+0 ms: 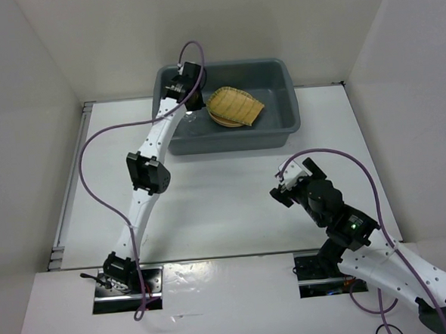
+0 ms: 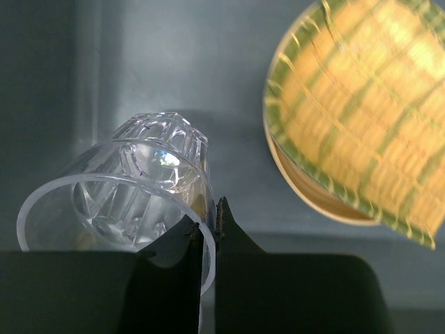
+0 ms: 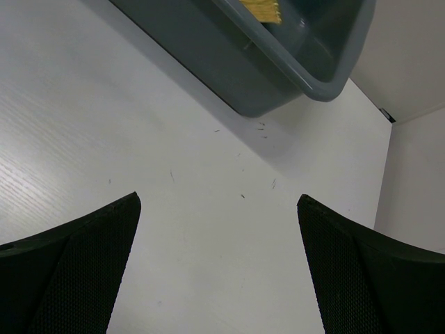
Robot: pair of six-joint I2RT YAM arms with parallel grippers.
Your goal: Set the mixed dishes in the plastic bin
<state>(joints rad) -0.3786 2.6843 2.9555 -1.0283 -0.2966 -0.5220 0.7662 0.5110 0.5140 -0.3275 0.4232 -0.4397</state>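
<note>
The dark grey plastic bin [image 1: 281, 125] stands at the back of the table. Inside it the yellow ribbed tray [image 1: 236, 105] lies tilted on top of a yellow-orange plate [image 2: 306, 195]. My left gripper [image 1: 191, 104] reaches into the bin's left part. In the left wrist view it [image 2: 208, 223] is shut on the rim of a clear glass cup [image 2: 139, 188], which lies tipped on its side just above the bin floor [image 2: 174, 62]. The tray [image 2: 361, 125] is to the cup's right. My right gripper [image 1: 288, 182] is open and empty over the table, in front of the bin.
White walls enclose the table on the left, back and right. In the right wrist view the bin's near right corner [image 3: 229, 62] is ahead of the open right gripper [image 3: 219, 209], with bare white table between.
</note>
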